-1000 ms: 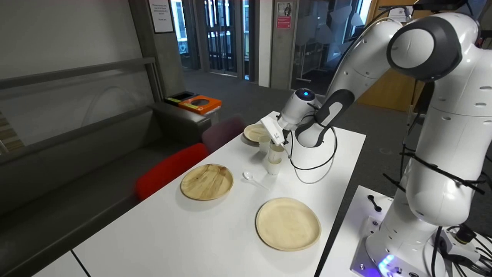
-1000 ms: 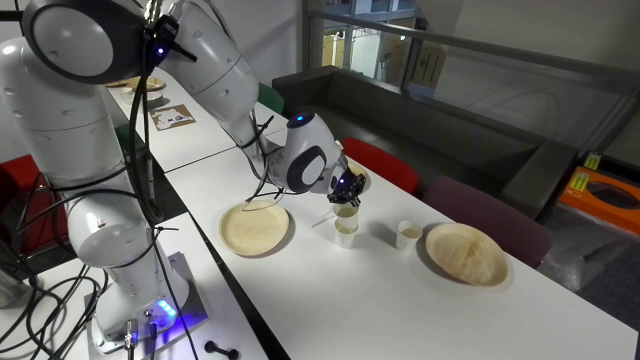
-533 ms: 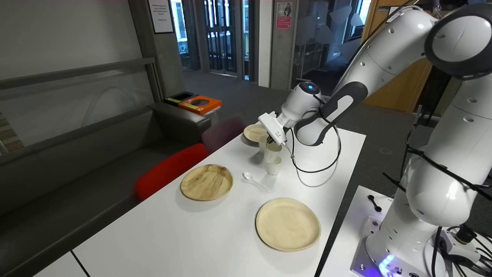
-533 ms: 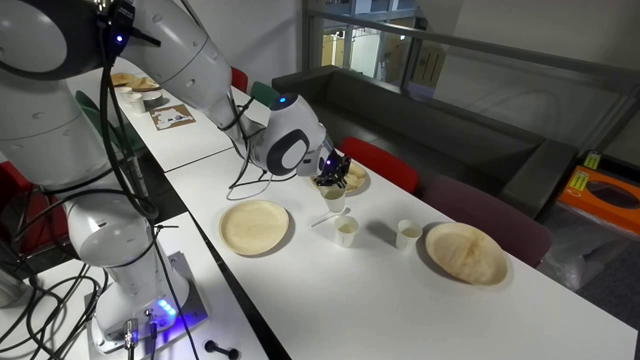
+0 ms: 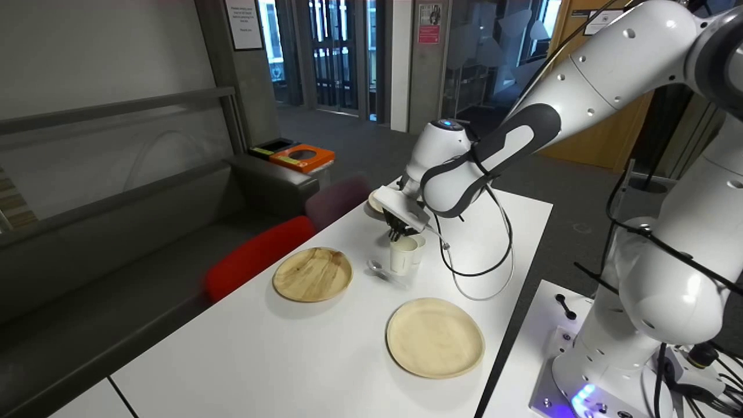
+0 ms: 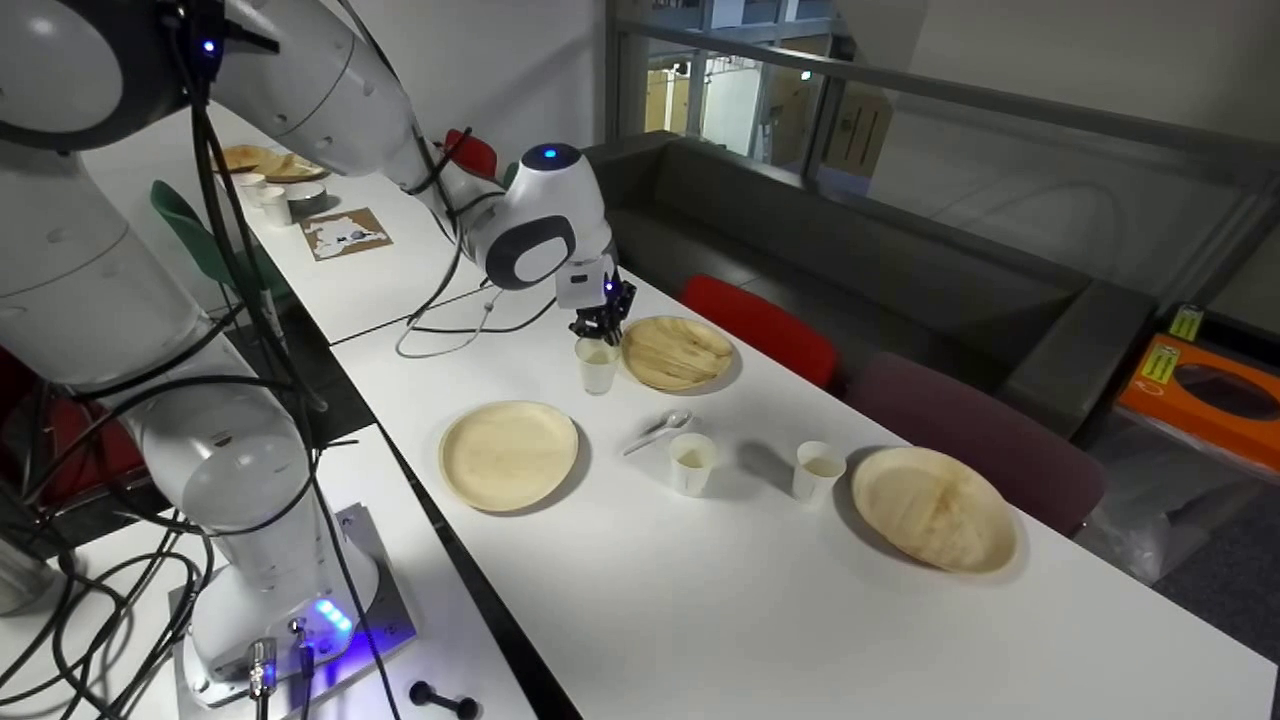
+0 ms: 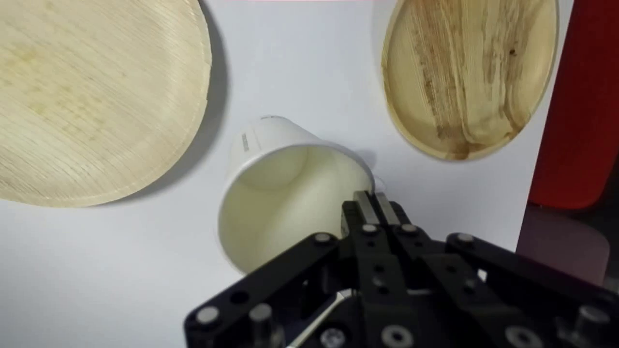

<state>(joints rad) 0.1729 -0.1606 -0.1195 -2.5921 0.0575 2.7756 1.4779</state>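
Over the last second we see the cup (image 7: 287, 200), rim pinched in the claw (image 7: 375, 207), swing away from a standing cup (image 6: 690, 470) to hang above the table (image 6: 800, 610) near the plain plate (image 6: 508, 455) and streaked plate (image 6: 678, 353), so likely mid-carry.

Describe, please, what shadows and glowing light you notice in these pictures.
In the wrist view, a soft dark shadow edges the round pale wooden plate, and the white paper cup in the black two-finger gripper is unevenly shaded inside; in both exterior views, blue light glows on the robot's white rounded base.
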